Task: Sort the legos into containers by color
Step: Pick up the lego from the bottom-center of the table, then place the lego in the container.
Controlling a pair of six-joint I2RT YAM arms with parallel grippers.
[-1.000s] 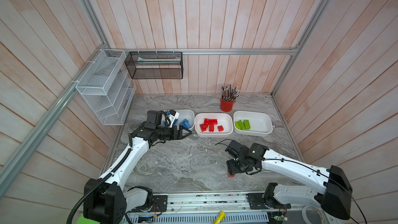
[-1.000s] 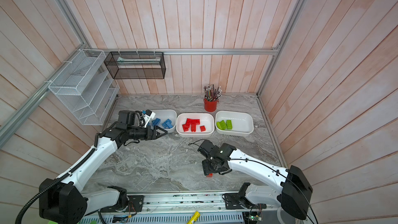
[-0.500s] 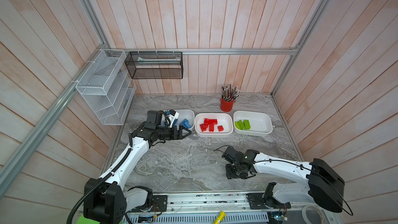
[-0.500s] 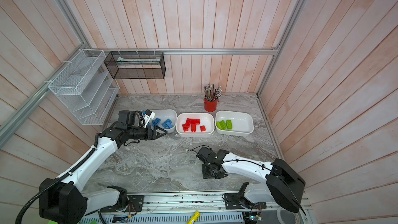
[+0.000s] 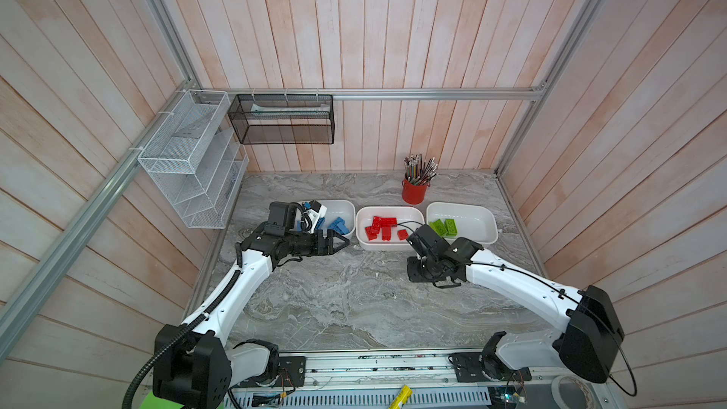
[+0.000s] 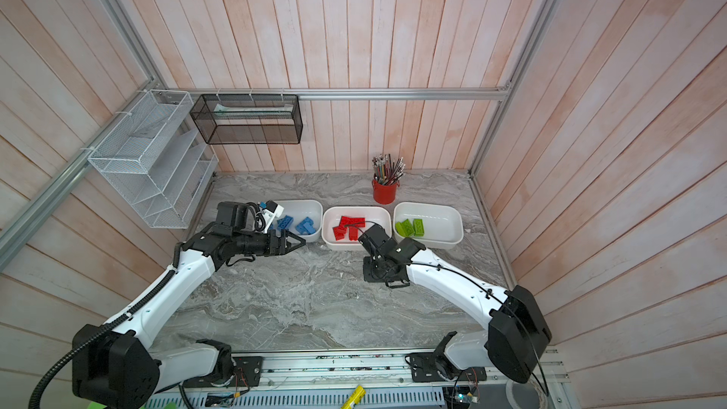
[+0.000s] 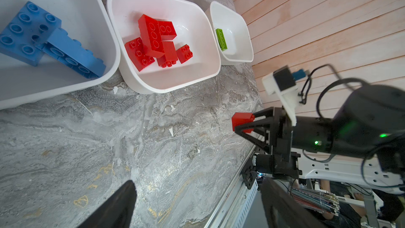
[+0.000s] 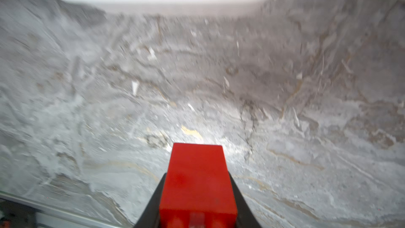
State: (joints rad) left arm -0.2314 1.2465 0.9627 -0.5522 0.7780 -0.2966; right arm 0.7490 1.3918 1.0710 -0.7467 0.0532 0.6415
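Brick point(image 8: 197, 183) (red, studs toward wrist) juts forward from right gripper point(image 7: 238, 123)

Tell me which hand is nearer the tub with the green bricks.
Right. The right hand, gripping a red brick, is in front of the tubs, close to the green-brick tub's near corner. The open left hand sits farther off, by the blue-brick tub.

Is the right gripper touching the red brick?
Touching. In the left wrist view the right gripper is pinching the red brick between its fingers.
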